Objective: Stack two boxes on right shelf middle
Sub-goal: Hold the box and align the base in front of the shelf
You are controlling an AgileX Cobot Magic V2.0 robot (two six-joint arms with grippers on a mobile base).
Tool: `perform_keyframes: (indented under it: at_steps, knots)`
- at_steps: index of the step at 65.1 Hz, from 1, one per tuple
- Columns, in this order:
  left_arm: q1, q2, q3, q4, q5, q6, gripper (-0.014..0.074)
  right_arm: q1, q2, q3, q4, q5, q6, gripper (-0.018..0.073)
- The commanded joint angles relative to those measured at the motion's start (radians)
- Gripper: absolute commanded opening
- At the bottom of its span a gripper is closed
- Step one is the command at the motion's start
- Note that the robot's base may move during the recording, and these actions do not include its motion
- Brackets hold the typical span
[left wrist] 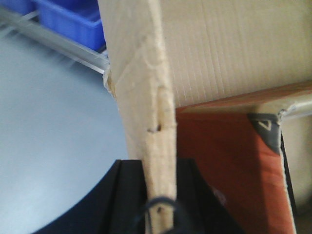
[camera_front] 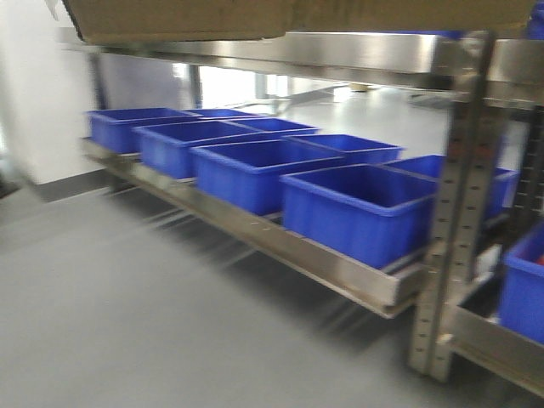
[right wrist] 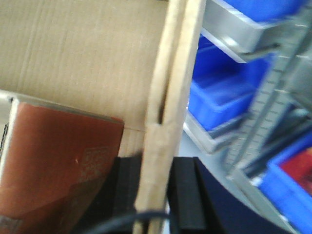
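**One small mark, the rest too blurred to read**

In the left wrist view we make out one sign. It is a pale V-shaped mark (left wrist: 265, 126) on a dark grey patch, at the upper right corner of a reddish-brown panel (left wrist: 229, 165) inside the box (left wrist: 219, 48). In the right wrist view, faint pale print (right wrist: 95, 163) sits on a reddish-brown panel (right wrist: 58, 165), too blurred for us to read.

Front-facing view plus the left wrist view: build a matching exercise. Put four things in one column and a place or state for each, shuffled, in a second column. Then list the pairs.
Things
1. cardboard box
2. blue bins
3. left pincer
4. steel upright

Places or states
A. in rows on the low steel level
B. vertical, punched with holes
C. at the top edge of the front view
D. shut on the box's flap edge

Pairs: 1-C, 2-A, 3-D, 4-B
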Motion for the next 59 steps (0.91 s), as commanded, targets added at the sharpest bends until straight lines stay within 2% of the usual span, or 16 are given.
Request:
perform_keyframes:
  at_steps: [1, 59]
  knots:
    - [0.0, -0.02, -0.013, -0.011, -0.039, 0.0, -0.0111, -0.007, -0.008, -0.01, -0.039, -0.046, -0.006, -0.0153]
    - [0.0, -0.018, -0.013, -0.011, -0.039, 0.0, -0.0111, -0.007, -0.008, -0.01, -0.039, -0.046, -0.006, -0.0153]
